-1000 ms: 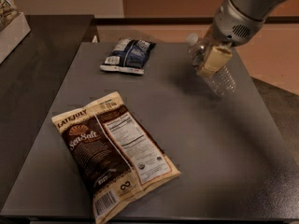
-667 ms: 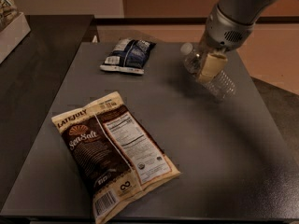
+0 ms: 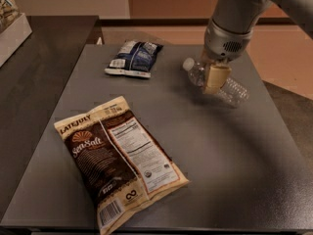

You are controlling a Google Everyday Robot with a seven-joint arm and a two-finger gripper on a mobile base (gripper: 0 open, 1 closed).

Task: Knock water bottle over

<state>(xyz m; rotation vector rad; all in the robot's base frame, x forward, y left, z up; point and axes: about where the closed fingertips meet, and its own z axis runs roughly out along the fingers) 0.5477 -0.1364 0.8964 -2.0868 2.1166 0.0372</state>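
Note:
The water bottle (image 3: pixel 234 91) is a clear ribbed plastic bottle with a white cap (image 3: pixel 188 63). It is tilted over the grey table (image 3: pixel 220 155) at the back right, cap pointing left and base pointing right. My gripper (image 3: pixel 215 78) hangs from the grey arm (image 3: pixel 230 28) and sits right over the bottle's upper body, hiding its label band. It touches or nearly touches the bottle.
A large brown sea salt chip bag (image 3: pixel 117 163) lies at the front left of the table. A small blue snack bag (image 3: pixel 133 58) lies at the back left. A dark counter (image 3: pixel 34 82) adjoins the table's left side, and the table's right edge drops to the floor.
The bottle's cap end has swung left and down, so the bottle leans further over but is not yet lying. My gripper has moved left and lower with it.

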